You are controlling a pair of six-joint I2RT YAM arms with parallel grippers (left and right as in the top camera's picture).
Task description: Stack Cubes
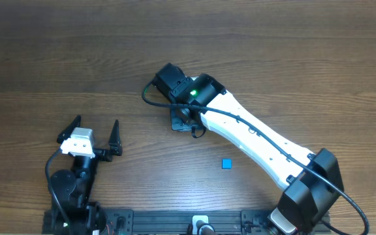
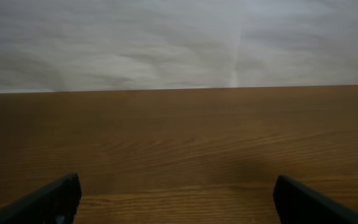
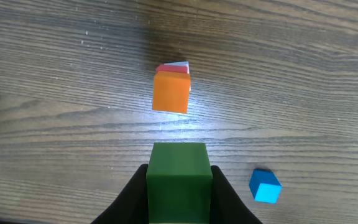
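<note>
Stacking in progress: the right gripper (image 3: 179, 196) is clamped on a green plastic cube (image 3: 179, 171), lifted above the brown wooden worktop (image 1: 305, 65) near a pile topped by an orange cube (image 3: 171, 93), with a red cube (image 3: 165, 68) peeking out beneath. A small blue cube (image 3: 265, 186) lies apart. The left gripper (image 1: 96, 124) rests spread wide, holding nothing. The next move likely calls for centring green over orange, lowering squarely, then releasing.

Prob. robot lab bench: wood-grain tabletop (image 1: 57, 52), plain white backdrop (image 2: 166, 37), black mounting rail (image 1: 155, 217) along near edge.
</note>
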